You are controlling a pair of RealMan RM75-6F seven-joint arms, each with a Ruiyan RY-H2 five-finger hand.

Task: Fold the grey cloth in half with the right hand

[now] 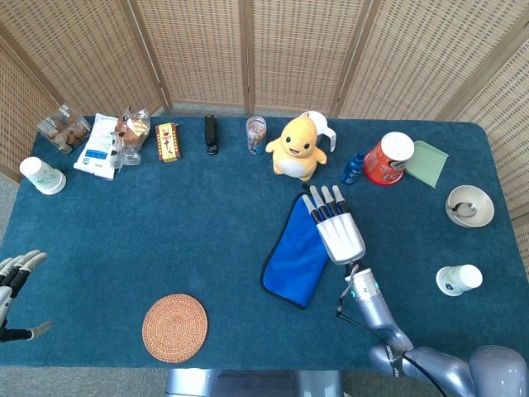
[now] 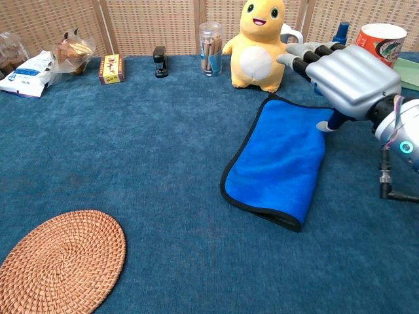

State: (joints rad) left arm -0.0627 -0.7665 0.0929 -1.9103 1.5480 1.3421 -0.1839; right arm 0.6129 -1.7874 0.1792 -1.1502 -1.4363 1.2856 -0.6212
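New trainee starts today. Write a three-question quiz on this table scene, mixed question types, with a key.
1. True or false: the right hand grips the cloth.
2. Which lies nearest the cloth's far edge? A) woven coaster B) yellow plush toy C) stapler
3. Fill in: the cloth is ___ with a dark border.

Key: 1 false, its fingers are spread, holding nothing. 2 B. 3 blue.

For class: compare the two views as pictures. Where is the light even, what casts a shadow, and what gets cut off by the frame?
Head view: light is even and sharp from above, with a soft shadow beside the right hand on the blue cloth; the left hand is cropped at the edge. Chest view: the right hand looms large and near, the woven mat is cut by the bottom edge, and the yellow toy loses its top.
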